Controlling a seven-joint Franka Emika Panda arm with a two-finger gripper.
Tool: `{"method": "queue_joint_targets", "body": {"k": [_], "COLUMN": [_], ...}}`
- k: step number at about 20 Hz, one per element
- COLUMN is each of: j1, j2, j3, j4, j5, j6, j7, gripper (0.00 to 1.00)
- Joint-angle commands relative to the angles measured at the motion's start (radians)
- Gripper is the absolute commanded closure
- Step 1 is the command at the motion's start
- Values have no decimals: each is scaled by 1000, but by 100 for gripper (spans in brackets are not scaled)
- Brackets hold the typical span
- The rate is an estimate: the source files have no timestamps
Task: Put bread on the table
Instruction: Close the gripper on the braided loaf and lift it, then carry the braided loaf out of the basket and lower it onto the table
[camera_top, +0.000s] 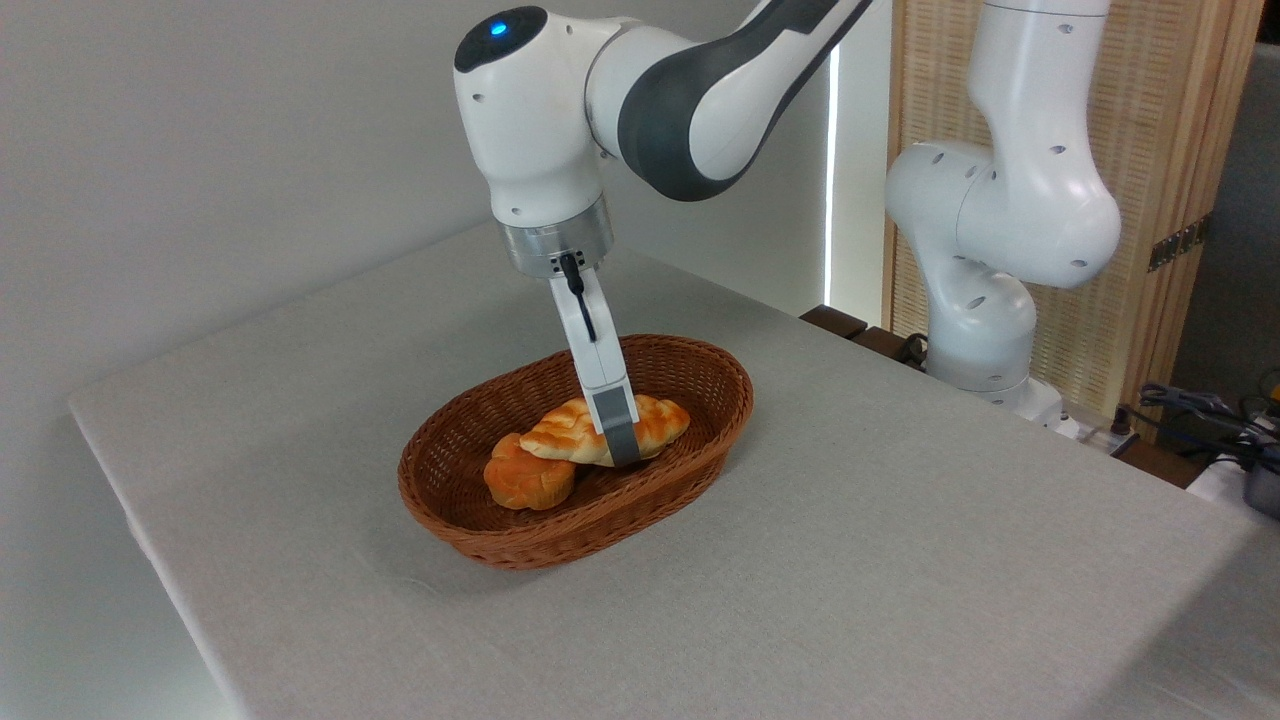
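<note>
The basket (470, 520) sits mid-table (900, 560); in it, the bread (570, 430) lies over the bun (525, 480).

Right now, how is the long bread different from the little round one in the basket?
The braided loaf is long and golden with pale creases; the round bun is short, plump and deeper orange. The loaf lies across the middle of the basket, one end resting over the bun; the bun sits lower, near the left end. The gripper is down at the loaf, not the bun. Both are glossy and inside the same wicker basket.

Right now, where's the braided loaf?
The braided loaf lies inside the wicker basket at the table's centre, its left end overlapping the round bun, with the gripper at its middle.
</note>
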Motion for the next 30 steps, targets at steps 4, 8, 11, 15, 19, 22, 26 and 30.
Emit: {"method": "queue_joint_targets", "body": {"k": [4, 8, 11, 15, 19, 22, 26, 30], "j1": [-4, -4, -4, -4, -4, -2, 1, 1], "j2": [7, 8, 8, 7, 1, -1, -1, 4], "j3": [9, 9, 9, 11, 14, 14, 52, 139], "j4": [-8, -8, -8, -4, 6, 99, 225, 279], "j5": [5, 5, 2, 1, -2, -2, -4, 11], "j6": [24, 24, 23, 14, 3, -132, -264, -261], "j7": [15, 15, 13, 10, 4, -24, -22, -16], "gripper": [65, 65, 65, 64, 62, 62, 61, 60]}}
